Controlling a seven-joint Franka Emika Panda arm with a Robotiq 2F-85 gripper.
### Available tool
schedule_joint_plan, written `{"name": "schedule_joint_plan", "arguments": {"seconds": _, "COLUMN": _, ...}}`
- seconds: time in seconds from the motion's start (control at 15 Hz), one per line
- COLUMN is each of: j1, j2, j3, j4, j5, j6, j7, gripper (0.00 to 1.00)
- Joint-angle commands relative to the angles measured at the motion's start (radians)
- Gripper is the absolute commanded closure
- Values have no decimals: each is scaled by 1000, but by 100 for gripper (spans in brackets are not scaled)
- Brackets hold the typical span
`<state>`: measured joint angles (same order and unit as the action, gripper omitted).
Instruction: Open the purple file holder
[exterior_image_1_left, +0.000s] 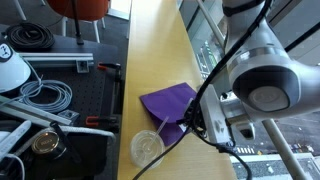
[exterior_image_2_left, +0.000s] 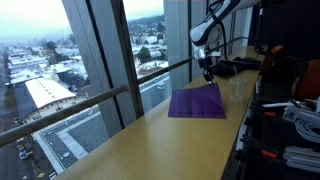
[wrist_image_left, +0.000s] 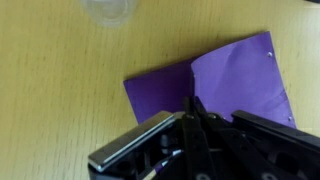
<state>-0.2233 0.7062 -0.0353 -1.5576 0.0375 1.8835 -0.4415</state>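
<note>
Gripper (wrist_image_left: 196, 118) above purple folder (wrist_image_left: 235, 80), fingers pressed together, edge of its raised flap pinched between. Clear cup (wrist_image_left: 108, 8) at folder's 11 o'clock in the wrist view.

Purple file holder (wrist_image_left: 232, 82): thin, flat, roughly square sheet-like folder, uniform purple, no white showing on any visible face. It rests on the yellow wooden table (exterior_image_1_left: 150, 40) with its top flap lifted to the gripper, near the window-side edge in an exterior view (exterior_image_2_left: 197, 102), and sits skewed to the table edges in an exterior view (exterior_image_1_left: 166, 100). In the wrist view the raised flap's edge splits it into a darker panel and a lighter one, with two small holes near the lighter panel's outer edge. String tie not discernible.
</note>
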Motion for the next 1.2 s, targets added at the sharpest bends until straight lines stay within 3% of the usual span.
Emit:
{"name": "schedule_joint_plan", "arguments": {"seconds": 0.0, "j1": 68, "j2": -195, "j3": -10, "j4": -140, "j5": -122, "j6": 78, "j7": 28, "gripper": 100}}
{"name": "schedule_joint_plan", "arguments": {"seconds": 0.33, "j1": 147, "j2": -399, "j3": -10, "j4": -300, "j5": -317, "j6": 213, "j7": 64, "gripper": 100}}
{"name": "schedule_joint_plan", "arguments": {"seconds": 0.6, "j1": 200, "j2": -557, "j3": -9, "j4": -518, "j5": -523, "j6": 391, "j7": 144, "gripper": 100}}
{"name": "schedule_joint_plan", "arguments": {"seconds": 0.93, "j1": 249, "j2": -710, "j3": -1, "j4": -804, "j5": -905, "j6": 626, "j7": 404, "gripper": 100}}
{"name": "schedule_joint_plan", "arguments": {"seconds": 1.13, "j1": 263, "j2": -800, "j3": 31, "j4": -923, "j5": -1163, "j6": 682, "j7": 607, "gripper": 100}}
